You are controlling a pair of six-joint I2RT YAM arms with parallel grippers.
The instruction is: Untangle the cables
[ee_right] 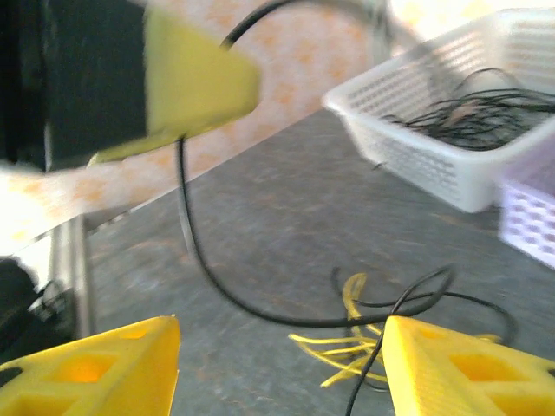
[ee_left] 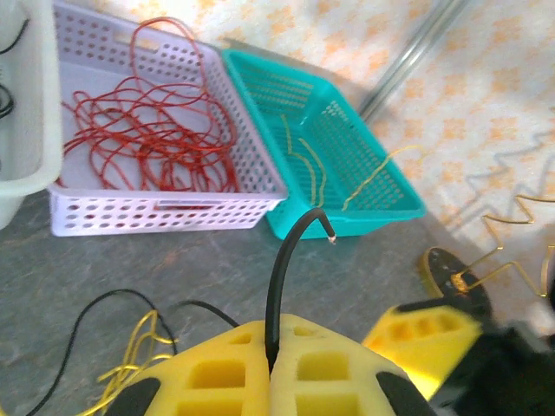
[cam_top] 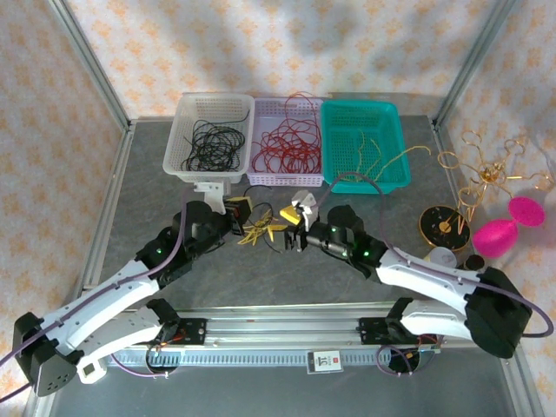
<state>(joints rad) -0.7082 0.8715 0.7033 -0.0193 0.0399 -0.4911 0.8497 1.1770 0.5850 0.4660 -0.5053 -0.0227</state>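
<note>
A small tangle of yellow and black cables (cam_top: 261, 231) lies on the grey table between my two grippers. My left gripper (cam_top: 241, 211) is shut on a black cable (ee_left: 286, 260), which rises from between its yellow fingers (ee_left: 217, 373) and ends in a bare tip. In the right wrist view that same black cable (ee_right: 195, 251) hangs in a loop from the left gripper (ee_right: 195, 82) down to the yellow strands (ee_right: 360, 342). My right gripper (ee_right: 277, 373) stands part open well above the table, with the loop and strands beyond its spread fingers (ee_right: 460, 364), which grip nothing.
Three baskets stand at the back: a white basket (cam_top: 178, 143) with black wires, a lavender basket (ee_left: 156, 212) with red wires, a teal basket (ee_left: 364, 221) with yellow wires. At the right are a gold wire ornament (cam_top: 486, 169), a black-gold disc (cam_top: 443, 224) and a pink object (cam_top: 508, 228).
</note>
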